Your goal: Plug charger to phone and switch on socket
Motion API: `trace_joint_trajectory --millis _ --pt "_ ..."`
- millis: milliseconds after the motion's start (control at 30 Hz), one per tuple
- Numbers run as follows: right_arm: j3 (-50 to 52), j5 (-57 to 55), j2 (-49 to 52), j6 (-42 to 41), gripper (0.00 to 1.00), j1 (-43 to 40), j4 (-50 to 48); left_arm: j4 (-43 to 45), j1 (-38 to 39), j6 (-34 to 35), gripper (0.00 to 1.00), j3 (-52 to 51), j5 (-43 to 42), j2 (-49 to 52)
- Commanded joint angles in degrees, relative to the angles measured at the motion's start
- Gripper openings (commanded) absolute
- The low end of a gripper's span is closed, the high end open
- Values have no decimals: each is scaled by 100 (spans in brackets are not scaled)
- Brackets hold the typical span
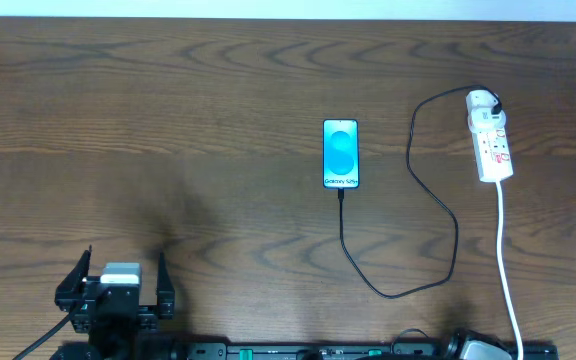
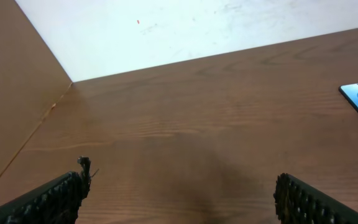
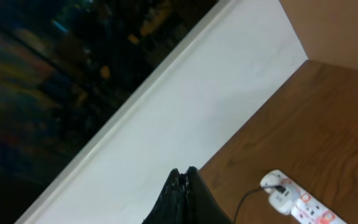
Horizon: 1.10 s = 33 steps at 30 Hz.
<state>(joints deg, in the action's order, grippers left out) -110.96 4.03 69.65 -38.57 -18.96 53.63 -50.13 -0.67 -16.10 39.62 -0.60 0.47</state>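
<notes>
At near table point(image 1: 218, 120) edge: left hand point(image 1: 123, 262) spread wide, empty; right hand point(image 3: 185, 179) pinched together, empty; phone point(image 1: 340, 153) mid-table.

- The left end effector point(image 1: 123, 262) is seen at the near left, pointed toward the far side, its two fingers point(image 2: 48, 200) spread wide apart.
- The right end effector point(image 3: 185, 186) is held with its fingers pressed together.
- Only a small part of the right arm point(image 1: 478, 348) is shown, at the near right edge.
</notes>
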Motion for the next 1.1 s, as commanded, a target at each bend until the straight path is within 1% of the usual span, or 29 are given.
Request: trace_joint_trajectory --millis 0,67,233,300,400,533,600,667,900,1067 --pt "-4 149 -219 153 1 -13 271 7 -24 92 98 -4 -48 -17" --pt "-2 136 -334 295 1 -13 291 31 -24 92 98 -4 -48 -17" --pt "-2 234 -538 286 1 -13 295 389 -24 96 98 -4 -52 -17" --pt "-2 240 -605 284 1 -11 334 546 -24 212 98 -4 -52 -17" --pt "0 240 -680 284 1 -11 365 789 -24 688 98 -4 -50 -17" --pt "2 238 -765 284 1 -11 369 1093 -24 1646 98 -15 -48 -17" --pt "2 238 -798 284 1 -11 380 1259 -24 1958 98 -70 -46 -17" --pt "7 236 -841 284 1 -11 385 1462 -24 2140 98 -197 -46 -17" --pt "7 236 -1005 286 1 -7 402 2371 -24 2876 98 -1167 -46 -17" --pt "7 236 -1143 286 1 -7 404 3233 -24 3018 98 -1978 -44 -17"
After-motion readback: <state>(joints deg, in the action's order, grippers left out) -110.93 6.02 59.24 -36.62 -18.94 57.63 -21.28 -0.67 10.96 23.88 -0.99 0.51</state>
